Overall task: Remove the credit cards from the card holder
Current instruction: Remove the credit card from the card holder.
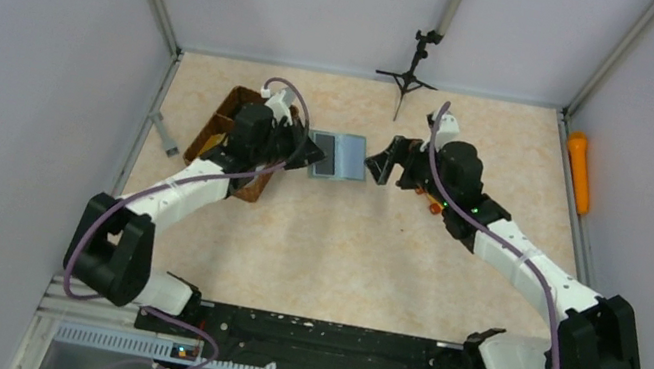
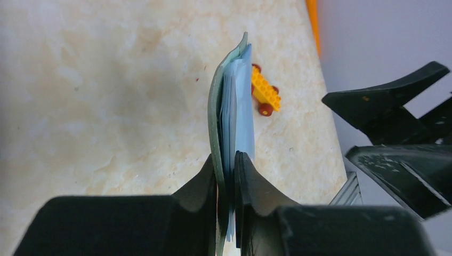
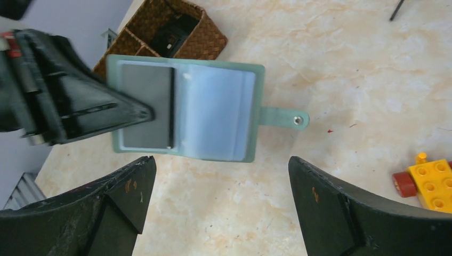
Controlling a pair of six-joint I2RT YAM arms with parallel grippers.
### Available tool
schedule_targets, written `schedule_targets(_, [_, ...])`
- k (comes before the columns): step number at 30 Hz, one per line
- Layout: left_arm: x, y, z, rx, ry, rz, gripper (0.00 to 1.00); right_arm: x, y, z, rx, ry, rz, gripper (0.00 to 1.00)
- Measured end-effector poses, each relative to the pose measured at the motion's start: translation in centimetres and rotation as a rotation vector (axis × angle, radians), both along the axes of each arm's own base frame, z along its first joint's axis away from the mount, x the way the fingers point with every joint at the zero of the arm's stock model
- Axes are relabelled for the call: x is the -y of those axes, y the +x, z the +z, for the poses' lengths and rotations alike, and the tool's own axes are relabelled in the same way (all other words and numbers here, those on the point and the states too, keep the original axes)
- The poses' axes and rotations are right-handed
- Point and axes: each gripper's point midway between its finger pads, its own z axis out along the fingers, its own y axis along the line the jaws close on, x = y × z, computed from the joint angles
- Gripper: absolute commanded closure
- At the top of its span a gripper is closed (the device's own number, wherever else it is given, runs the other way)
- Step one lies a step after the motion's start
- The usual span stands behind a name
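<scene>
The grey-green card holder [image 1: 339, 156] hangs open above the table, held at its left edge by my left gripper [image 1: 313, 152], which is shut on it. The left wrist view shows the holder edge-on [image 2: 215, 117] between my left gripper's closed jaws [image 2: 225, 160]. In the right wrist view the holder [image 3: 256, 114] faces me with its blue-grey inside and a snap tab at the right. A dark card [image 3: 145, 106] sits in its left pocket. My right gripper [image 3: 220, 160] is open and empty just short of the holder's near edge; it also shows in the top view [image 1: 377, 165].
A brown wicker tray [image 1: 218, 120] stands left of the holder, with a black item inside [image 3: 170, 34]. An orange toy block [image 3: 432, 178] lies on the table under my right arm. A small tripod [image 1: 412, 67] stands at the back. An orange object [image 1: 580, 171] lies against the right wall.
</scene>
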Motion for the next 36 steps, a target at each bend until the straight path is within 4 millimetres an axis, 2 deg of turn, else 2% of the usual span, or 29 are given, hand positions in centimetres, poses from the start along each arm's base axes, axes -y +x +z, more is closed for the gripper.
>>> schedule_targets(3, [-0.2,-0.1,3.0,0.112,-0.017,0.006,1.00,0.3,-0.2,1.2,0.042,0.041,-0.012,0.12])
schedule_targets(5, [-0.4,-0.3,3.9,0.178,-0.035,0.006,1.00,0.4,-1.1,2.1,0.076,0.085,0.002,0.25])
schedule_targets(6, [-0.4,-0.4,4.0,0.196,-0.041,0.005,1.00,0.2,-1.5,2.5,0.086,0.103,0.020,0.34])
schedule_targets(9, [-0.3,-1.0,3.0,0.219,-0.050,-0.015,1.00,-1.1,-2.0,3.7,0.121,0.149,0.100,0.45])
schedule_targets(12, [0.3,-1.6,1.9,0.213,-0.051,-0.058,1.00,-2.4,-2.8,3.5,0.148,0.193,0.189,0.49])
schedule_targets(17, [2.1,-2.6,1.8,0.247,-0.062,-0.151,1.00,-3.0,-4.4,0.6,0.129,0.194,0.276,0.54])
schedule_targets(25, [4.8,-4.7,2.2,0.315,-0.106,-0.308,1.00,-3.9,-4.5,-1.2,0.112,0.198,0.328,0.57])
schedule_targets(33, [5.4,-5.6,2.5,0.328,-0.165,-0.364,1.00,-4.0,-4.6,-0.7,0.117,0.233,0.330,0.57])
schedule_targets(36, [5.5,-6.0,2.7,0.337,-0.179,-0.378,1.00,-3.8,-4.9,-0.5,0.108,0.270,0.343,0.62])
